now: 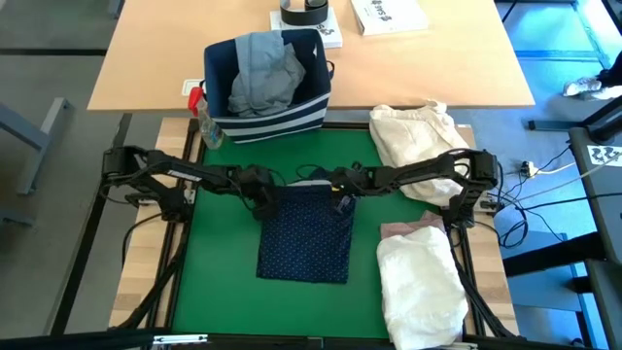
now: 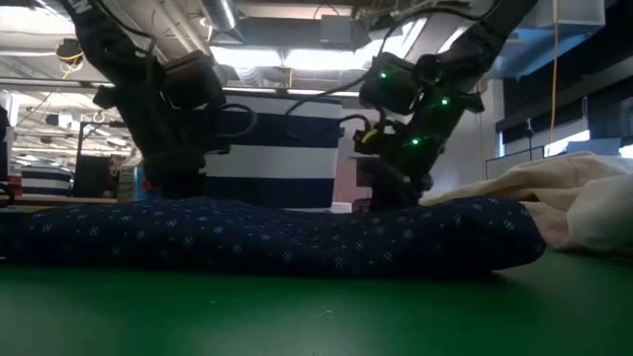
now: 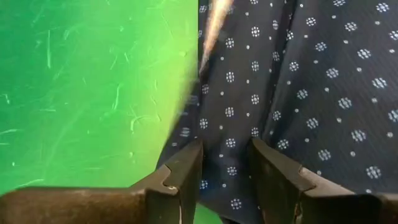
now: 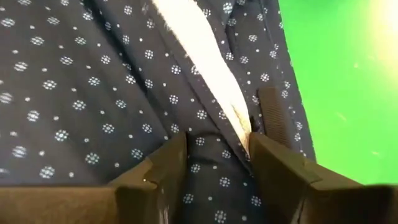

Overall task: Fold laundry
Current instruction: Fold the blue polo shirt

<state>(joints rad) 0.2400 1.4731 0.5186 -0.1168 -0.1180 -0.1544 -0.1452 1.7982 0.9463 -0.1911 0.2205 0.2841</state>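
Observation:
The navy white-dotted shirt point(image 1: 306, 238) lies folded into a rectangle on the green mat point(image 1: 219, 272), flat in the low view point(image 2: 267, 237). My left gripper point(image 1: 262, 194) point(image 3: 227, 155) is at the shirt's far left corner, shut on cloth. My right gripper point(image 1: 342, 194) point(image 4: 217, 146) is at the far right corner, part open with cloth between its fingers. A white inner strip point(image 4: 205, 68) shows along a fold near the right gripper. My left gripper pinches the shirt's far left edge point(image 3: 230, 127) between its two fingers, slanting down from the table's left. The cloth bunches between the fingers; the rest of the shirt lies on the mat. My right gripper is part open around a fold at the shirt's far right edge point(image 4: 211, 134), beside the white strip, slanting down from the table's right. How many layers it has does not show. The shirt's body rests on the mat.
A navy striped bin point(image 1: 267, 107) holding grey jeans point(image 1: 262, 73) stands just beyond the mat's far edge, a spray bottle point(image 1: 206, 122) beside it. A cream bundle point(image 1: 418, 136) lies far right. White cloth point(image 1: 418, 287) on pink cloth point(image 1: 403, 230) sits near right. Bare mat lies to the left.

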